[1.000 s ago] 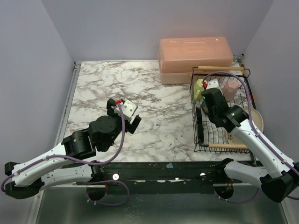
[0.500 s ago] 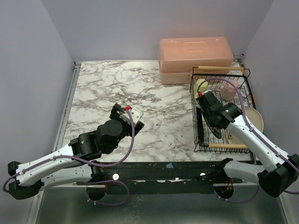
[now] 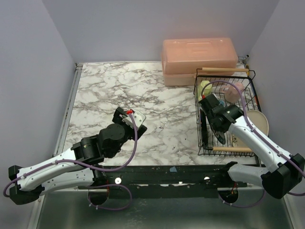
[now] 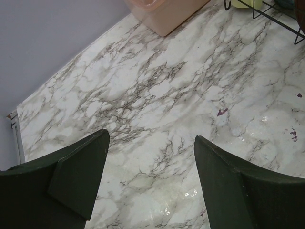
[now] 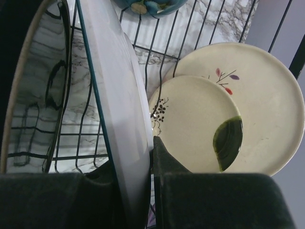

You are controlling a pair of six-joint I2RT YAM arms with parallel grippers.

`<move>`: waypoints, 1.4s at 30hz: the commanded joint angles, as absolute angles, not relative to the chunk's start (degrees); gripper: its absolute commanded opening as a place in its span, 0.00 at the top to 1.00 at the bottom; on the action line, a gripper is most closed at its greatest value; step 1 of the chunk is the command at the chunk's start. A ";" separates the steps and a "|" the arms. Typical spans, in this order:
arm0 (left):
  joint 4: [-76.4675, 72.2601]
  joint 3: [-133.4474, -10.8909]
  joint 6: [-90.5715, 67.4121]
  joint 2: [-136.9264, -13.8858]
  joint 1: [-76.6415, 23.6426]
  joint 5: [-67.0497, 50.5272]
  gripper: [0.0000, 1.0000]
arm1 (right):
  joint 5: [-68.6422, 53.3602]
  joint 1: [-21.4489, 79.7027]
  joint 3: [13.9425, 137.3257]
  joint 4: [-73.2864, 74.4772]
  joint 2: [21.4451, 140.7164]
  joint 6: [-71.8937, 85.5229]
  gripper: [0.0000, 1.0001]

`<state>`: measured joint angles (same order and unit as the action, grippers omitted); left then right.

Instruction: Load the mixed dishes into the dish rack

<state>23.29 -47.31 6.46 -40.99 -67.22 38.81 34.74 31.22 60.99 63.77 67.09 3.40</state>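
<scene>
The black wire dish rack (image 3: 248, 112) stands at the right of the table. My right gripper (image 3: 214, 120) is inside it, shut (image 5: 136, 167) on a plate (image 5: 119, 105) with a pale underside that stands on edge between the wires. A dark glossy plate (image 5: 33, 90) stands on edge just left of it. The yellow-green mug (image 3: 204, 88) and pink cup (image 3: 233, 93) sit at the rack's far end. The teal-blue bowl (image 5: 152, 5) shows at the top of the right wrist view. My left gripper (image 3: 135, 119) is open (image 4: 152, 162) over bare marble.
A salmon-pink lidded box (image 3: 199, 59) stands behind the rack. A cream floral plate (image 5: 267, 95) leans against the rack's right wall, with a smaller cream plate (image 5: 195, 119) bearing a green patch in front of it. The marble table (image 3: 157, 95) spreads left of the rack.
My right gripper has moved from the rack's far end toward its left front, lower among the wires, with the plate. My left arm lowered slightly, then held still.
</scene>
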 commanded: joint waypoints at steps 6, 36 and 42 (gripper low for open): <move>21.98 -46.50 7.03 -41.29 -66.67 37.37 0.19 | 34.47 31.02 59.41 63.73 68.38 5.31 0.95; 21.52 -45.71 6.94 -44.06 -64.87 36.66 0.19 | 34.36 31.07 57.35 60.83 62.14 3.43 0.35; 21.66 -45.81 6.78 -45.30 -64.84 37.00 0.19 | 37.29 31.03 56.36 60.20 58.88 3.39 0.15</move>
<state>22.74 -46.30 6.46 -44.53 -65.21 37.50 34.26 31.03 57.69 61.39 61.43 3.79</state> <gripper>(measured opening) 0.809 0.817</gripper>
